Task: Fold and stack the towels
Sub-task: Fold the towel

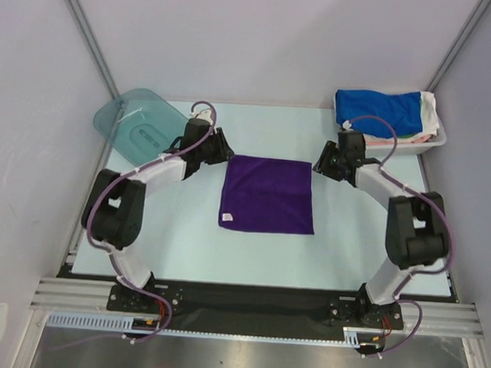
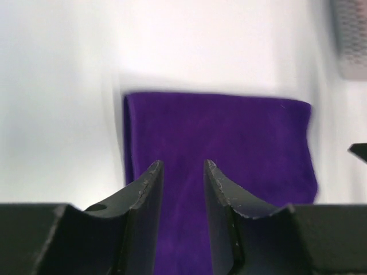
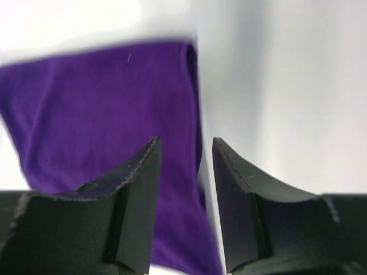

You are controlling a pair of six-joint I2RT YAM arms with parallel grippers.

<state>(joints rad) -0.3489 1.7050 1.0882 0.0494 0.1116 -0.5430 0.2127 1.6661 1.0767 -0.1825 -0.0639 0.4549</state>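
**Jaws off the purple towel**

Parted and empty: left jaws and right jaws, hovering just beside the far corners of the purple towel (image 1: 268, 194), flat on the counter (image 1: 183, 247). For the fold, pinch matching corners, lift evenly, align edges. Blue towel (image 1: 377, 110) heaped in a basket (image 1: 436, 140); layers beneath hidden. Wrist views blurred.

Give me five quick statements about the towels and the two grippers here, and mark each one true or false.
1. The purple towel lies flat on the table between the two arms. True.
2. The blue towel lies beside the purple one. False: it sits in the white bin at the far right corner.
3. The left gripper is clamped on the purple towel. False: its jaws stand apart, holding nothing.
4. The right gripper is open and empty. True.
5. A teal lid sits at the far left. True.
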